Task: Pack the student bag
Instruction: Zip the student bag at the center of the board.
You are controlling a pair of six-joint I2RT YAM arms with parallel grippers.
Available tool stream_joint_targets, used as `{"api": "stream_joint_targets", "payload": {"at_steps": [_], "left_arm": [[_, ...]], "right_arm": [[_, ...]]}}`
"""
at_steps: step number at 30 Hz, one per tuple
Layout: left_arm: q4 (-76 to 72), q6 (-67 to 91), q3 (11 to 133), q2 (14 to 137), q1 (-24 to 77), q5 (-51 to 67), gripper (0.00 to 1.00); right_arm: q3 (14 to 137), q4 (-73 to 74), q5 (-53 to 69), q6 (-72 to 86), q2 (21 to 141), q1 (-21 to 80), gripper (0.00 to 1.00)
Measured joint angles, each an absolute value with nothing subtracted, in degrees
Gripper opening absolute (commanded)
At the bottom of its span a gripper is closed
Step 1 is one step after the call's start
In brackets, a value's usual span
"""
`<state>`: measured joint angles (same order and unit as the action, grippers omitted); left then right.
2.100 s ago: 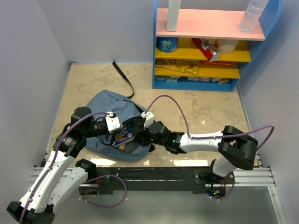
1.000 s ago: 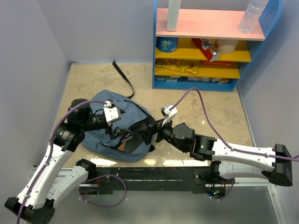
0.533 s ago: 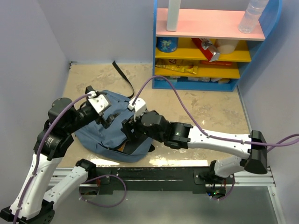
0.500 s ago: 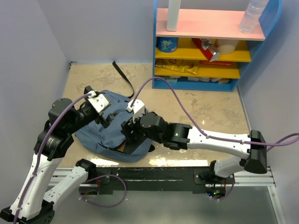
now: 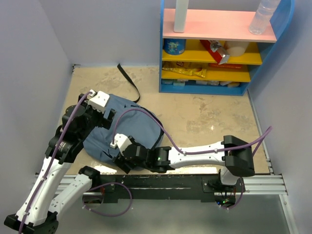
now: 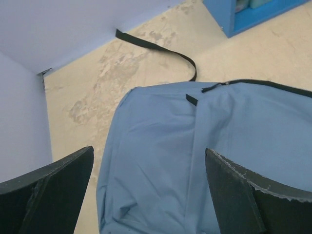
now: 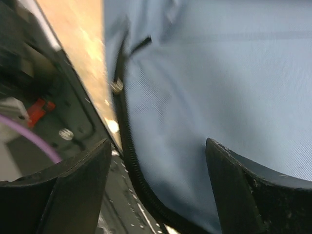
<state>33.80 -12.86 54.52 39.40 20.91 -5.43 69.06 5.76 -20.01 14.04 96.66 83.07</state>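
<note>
Nearest to me, by the black rail [image 5: 165, 181] on the table's [image 5: 209, 117] near edge, my right pincer [image 7: 156, 195] hangs with its jaws spread and nothing between them. Just past its tips lies the student bag [image 5: 134, 126], a big soft slate-blue fabric backpack. The black zip line [image 7: 127, 146] runs along the bag's near rim, right under my left-hand finger. There's a small metal bit on that line, maybe the pull, but I can't be sure.

The bag sits in the table's near-left part, its long axis running roughly along the near edge. For that zip my right pincer is clearly the closer one. My left pincer [image 6: 146, 195] is farther in, spread wide over the bag's left shoulder and holding nothing.

Beyond it, a loose black strap [image 6: 156, 46] trails toward the far edge, with the blue shelf unit [image 5: 209, 87] at the far-right corner.

Half a second ago my right pincer was over the bag's middle; it has risen a little and moved to the near rim. The left has drawn back leftward, and the colourful book seen in the bag's mouth is out of sight.
</note>
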Motion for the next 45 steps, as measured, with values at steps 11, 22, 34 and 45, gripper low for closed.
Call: {"api": "stream_joint_targets", "payload": {"at_steps": [11, 22, 34, 45], "left_arm": [[29.2, -8.3, 58.5, 48.5, 20.7, -10.5, 1.0], [29.3, -8.5, 58.5, 50.0, 16.7, -9.1, 1.0], [28.7, -8.3, 59.6, 51.5, 5.9, -2.7, 1.0], [27.9, -8.8, 59.2, 51.7, 3.3, 1.6, 1.0]], "right_arm": [[56.6, -2.4, -22.8, 17.2, 92.5, 82.4, 0.83], [77.3, -0.3, -15.2, 15.5, 97.6, 81.8, 0.76], [84.0, 10.0, -14.0, 16.9, 110.8, 79.8, 0.65], [86.2, 10.9, -10.4, 20.6, 111.3, 76.6, 0.49]]}}
